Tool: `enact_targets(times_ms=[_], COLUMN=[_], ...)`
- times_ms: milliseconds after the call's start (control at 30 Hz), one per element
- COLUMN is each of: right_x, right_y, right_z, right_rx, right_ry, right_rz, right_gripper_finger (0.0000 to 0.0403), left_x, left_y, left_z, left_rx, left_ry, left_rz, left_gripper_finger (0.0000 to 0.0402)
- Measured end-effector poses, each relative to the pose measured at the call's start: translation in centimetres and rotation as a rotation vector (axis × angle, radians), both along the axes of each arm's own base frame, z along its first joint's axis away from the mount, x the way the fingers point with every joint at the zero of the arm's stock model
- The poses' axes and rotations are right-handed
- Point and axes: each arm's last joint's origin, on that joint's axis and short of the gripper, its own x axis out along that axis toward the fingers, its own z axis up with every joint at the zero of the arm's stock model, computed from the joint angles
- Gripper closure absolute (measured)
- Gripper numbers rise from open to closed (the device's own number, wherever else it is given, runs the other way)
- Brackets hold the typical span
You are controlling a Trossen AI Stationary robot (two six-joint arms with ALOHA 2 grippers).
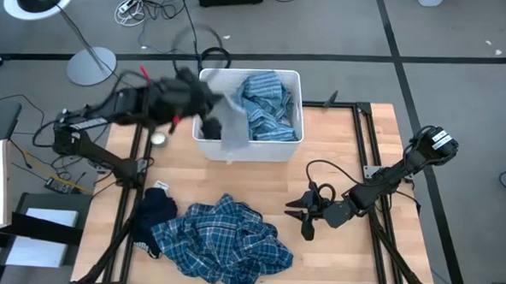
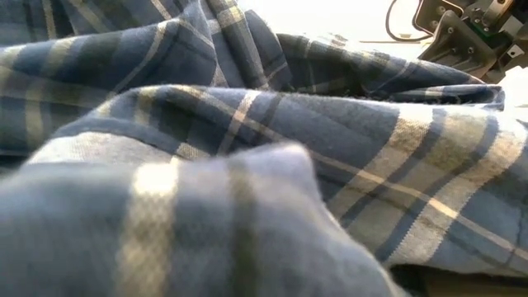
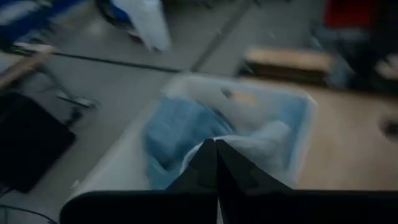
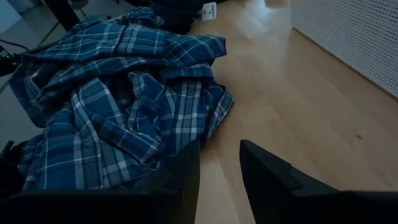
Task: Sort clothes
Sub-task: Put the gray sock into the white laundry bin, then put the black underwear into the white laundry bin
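While the left gripper [image 1: 213, 106] pinches a grey garment [image 1: 231, 128] over the white bin [image 1: 294, 137] at twelve o'clock, seemingly to drop it in, the right gripper [image 1: 305, 214] waits part-open beside the plaid shirt [image 1: 223, 243] at six.

I see grey carpet floor [image 1: 344, 26] with dark seams, loose cables [image 1: 143, 4], a white round-base floor lamp [image 1: 89, 65], light wooden table [image 1: 338, 146].

A robotics lab: a wooden table [image 1: 355, 164] on a black metal frame [image 1: 369, 138] stands on grey carpet [image 1: 460, 91], with loose cables [image 1: 148, 5] and a lamp stand [image 1: 90, 62] around it.
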Motion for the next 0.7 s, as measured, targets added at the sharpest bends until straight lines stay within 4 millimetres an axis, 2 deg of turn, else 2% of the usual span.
enact_targets(times_ms=[133, 333, 533, 700], right_x=[0.0, 0.0, 0.0, 0.0], right_y=[0.0, 0.0, 0.0, 0.0], right_z=[0.0, 0.0, 0.0, 0.0], right_rx=[0.000, 0.000, 0.000, 0.005], right_ry=[0.000, 0.000, 0.000, 0.000], right_rz=[0.000, 0.000, 0.000, -0.002], right_gripper_finger=[0.0288, 0.0288, 0.0288, 0.0288], left_x=[-0.6, -1.3, -1.9, -3.1], left_y=[2.7, 4.4, 4.3, 2.2], left_z=[1.3, 0.7, -0.7, -2.2], left_rx=[0.043, 0.019, -0.169, -0.402], left_ry=[-0.050, 0.008, 0.088, 0.224], left_rz=[0.096, 0.150, 0.074, -0.008], left_gripper_finger=[0.0399, 0.0368, 0.0322, 0.0310])
